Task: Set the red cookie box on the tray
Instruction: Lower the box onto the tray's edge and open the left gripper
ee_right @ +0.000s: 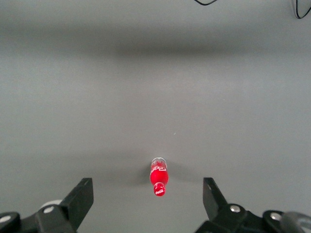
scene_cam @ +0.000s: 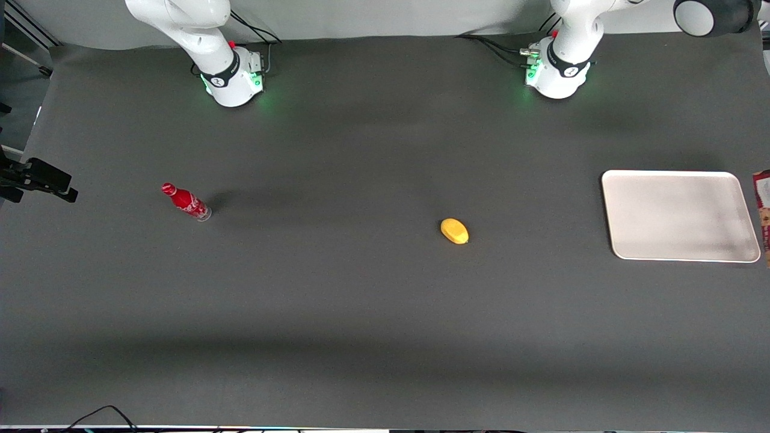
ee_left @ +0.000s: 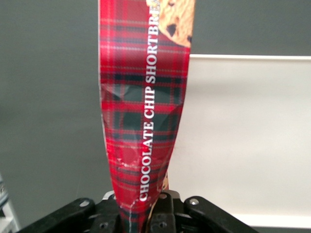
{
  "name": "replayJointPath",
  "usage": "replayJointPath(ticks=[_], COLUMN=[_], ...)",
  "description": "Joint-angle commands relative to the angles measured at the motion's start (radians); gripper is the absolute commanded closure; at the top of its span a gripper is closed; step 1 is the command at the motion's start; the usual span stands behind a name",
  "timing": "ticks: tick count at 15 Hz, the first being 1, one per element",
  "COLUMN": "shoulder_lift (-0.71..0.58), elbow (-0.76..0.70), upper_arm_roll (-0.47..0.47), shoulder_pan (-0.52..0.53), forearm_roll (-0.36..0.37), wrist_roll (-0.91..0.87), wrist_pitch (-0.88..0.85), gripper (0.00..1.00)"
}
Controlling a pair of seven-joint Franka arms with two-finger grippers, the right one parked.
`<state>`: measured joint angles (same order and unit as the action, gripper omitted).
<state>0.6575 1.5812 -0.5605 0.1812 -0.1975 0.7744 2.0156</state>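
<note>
While the hand [ee_left: 141, 213] pinches the red cookie box [ee_left: 143, 102] at one end, with both fingers pressed into the carton, the box hangs off the working arm's end of the tray [ee_left: 243, 141], just beside its rim and not yet over it. Judging from the creased, buckled cardboard at the grip, the thin carton could bend further or twist loose, and released now it would likely land on the table [scene_cam: 361, 313] or straddle the rim. Its glossy plaid skin looks slippery. Smooth and cream-white, the tray is flat with rounded corners. Farther toward the parked arm lie a rounded yellow object [scene_cam: 454, 231] and a small red bottle [scene_cam: 186, 202].
</note>
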Motion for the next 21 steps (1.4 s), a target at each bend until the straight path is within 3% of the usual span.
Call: replayJointPath(ticks=[1,3,4,5,6,11,14,17,19,21], shoulder_lift=[0.010,0.010,0.010,0.008,0.008,-0.071,-0.136,-0.177,-0.217,-0.274], elbow=[0.085,0.115,0.138,0.157,0.161,0.119,-0.044,-0.289,-0.409,-0.470], upper_arm_roll=[-0.016,-0.016,-0.016,-0.016,-0.016,-0.029,-0.029,-0.019,-0.004,0.078], shoulder_pan=[0.006,0.009,0.011,0.012,0.011,-0.008,-0.019,-0.058,-0.084,-0.106], forearm_roll=[-0.074,-0.080,-0.086,-0.117,-0.155,-0.160,-0.128,-0.014,-0.016,-0.008], wrist_roll=[0.118,0.123,0.134,0.152,0.157,0.148,0.053,-0.017,-0.081,-0.244], wrist_pitch=[0.110,0.143,0.176,0.195,0.193,0.126,-0.113,-0.373,-0.551,-0.691], gripper=[1.00,1.00,0.64,0.01,0.00,0.00,0.00,0.00,0.00,0.00])
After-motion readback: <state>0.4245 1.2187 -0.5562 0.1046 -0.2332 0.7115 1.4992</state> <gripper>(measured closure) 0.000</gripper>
